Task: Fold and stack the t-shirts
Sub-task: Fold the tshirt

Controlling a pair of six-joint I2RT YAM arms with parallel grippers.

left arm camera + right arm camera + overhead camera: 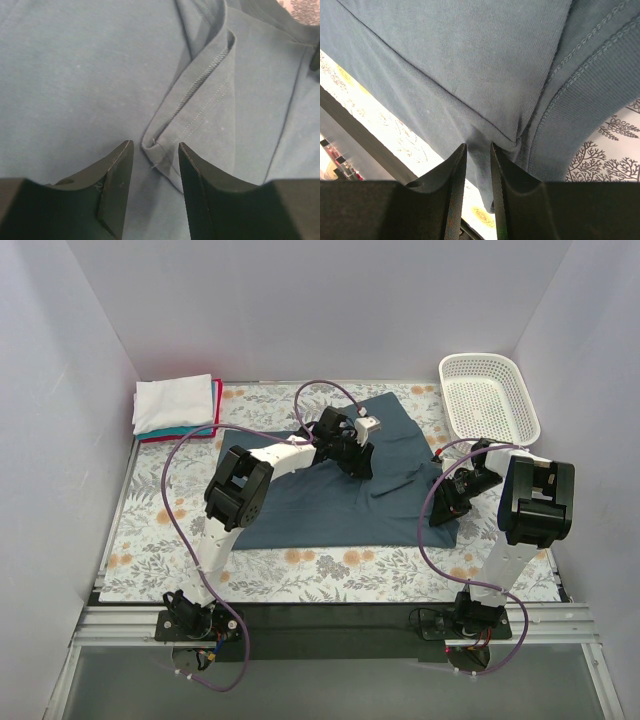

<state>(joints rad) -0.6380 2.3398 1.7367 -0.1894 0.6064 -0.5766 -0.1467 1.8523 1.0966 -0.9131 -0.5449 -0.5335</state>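
Left gripper hovers mid-shirt, the slate-blue shirt spread on a floral table cover, folded tees far-left by the white wall. Left wrist: jaws spread, a hemmed fold at the tips. Right wrist: right gripper is slightly open over the shirt's edge near the cover's border.

You'll see a rectangular white plastic mesh basket at the upper right of the top view, resting on a pale floral-print table cover with orange blossoms. Plain white walls enclose three sides, and a black strip borders the bottom.
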